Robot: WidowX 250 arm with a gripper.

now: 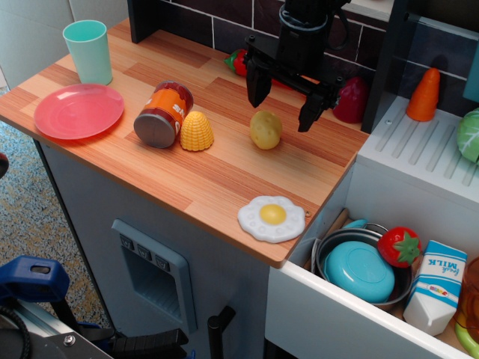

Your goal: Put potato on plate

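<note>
The potato (266,129) is a small pale yellow-tan oval lying on the wooden counter near its middle. The pink-red plate (78,111) lies flat and empty at the counter's left front corner. My black gripper (281,107) hangs open just above and behind the potato, its two fingers spread wide, one finger (255,88) to the potato's upper left and the other to its upper right. It holds nothing.
An orange can (163,114) lies on its side beside a yellow corn piece (197,132), between potato and plate. A teal cup (88,51) stands behind the plate. A fried egg (272,218) lies near the front edge. Toy vegetables line the back wall. An open drawer (359,269) holds dishes at right.
</note>
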